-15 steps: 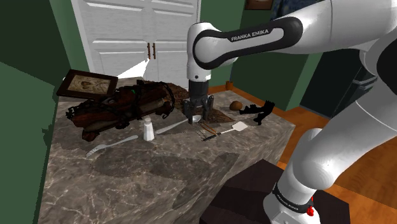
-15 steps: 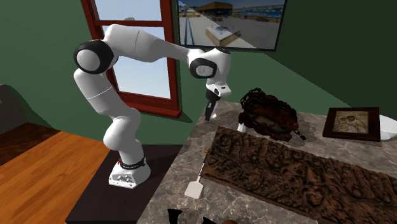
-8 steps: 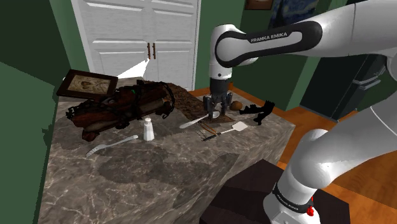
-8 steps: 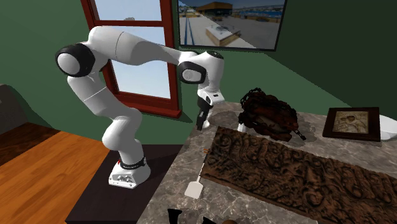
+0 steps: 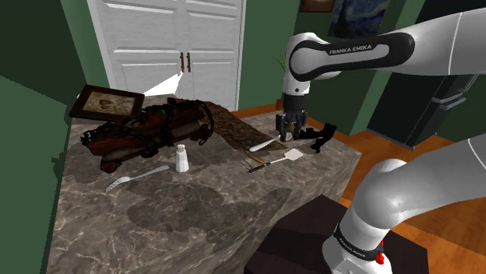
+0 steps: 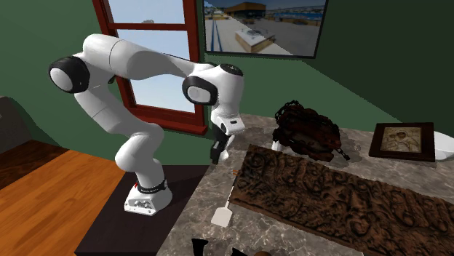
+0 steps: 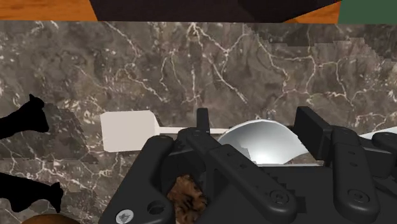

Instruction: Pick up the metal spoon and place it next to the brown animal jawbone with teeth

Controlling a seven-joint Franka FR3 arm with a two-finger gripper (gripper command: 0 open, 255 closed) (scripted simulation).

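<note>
My black gripper [image 5: 290, 132] is shut on the metal spoon [image 5: 261, 145], whose handle sticks out toward the shoulder view's left, just above the marble table [image 5: 195, 218]. In the wrist view the spoon's shiny bowl [image 7: 264, 141] sits between my fingers [image 7: 312, 127]. A large dark brown knobbly mass [image 5: 148, 131] lies far off to the shoulder view's left. From the second exterior view it [image 6: 305, 131] lies behind a carved brown slab [image 6: 327, 196], and my gripper [image 6: 216, 153] hangs at the table's edge.
A white spatula [image 5: 285, 159] lies just below the spoon, also white spatula [image 7: 127, 130]. The black jawbone [image 5: 321, 137] stands right beside my gripper. A salt shaker [image 5: 181, 158] and a fork [image 5: 136, 177] lie nearer the brown mass. A framed picture [image 5: 105, 101] leans at the back.
The arm has swung steadily toward the shoulder view's right, carrying the spoon from beside the brown mass to the table's right end near the black jawbone.
</note>
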